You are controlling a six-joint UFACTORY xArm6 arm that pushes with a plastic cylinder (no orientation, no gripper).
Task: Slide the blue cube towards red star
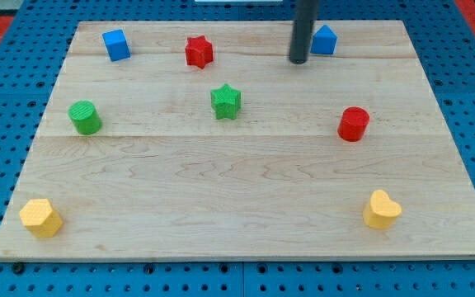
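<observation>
My tip (298, 61), a bare rod with no fingers to open or close, stood at the far edge just left of a blue block (325, 40), probably not the target, because the blue cube (116, 44) lay far left, left of the red star (198, 52).

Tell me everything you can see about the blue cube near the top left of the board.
The blue cube is a small solid block, plain bright blue, with a matte, plastic-like look. It sits flat on the wooden board near the view's top left corner, turned slightly so that its top face and two sides show. Nothing touches it. The red star lies to its right with a clear gap between them. My tip is far off on the view's right, beside another blue block, not near the cube.
</observation>
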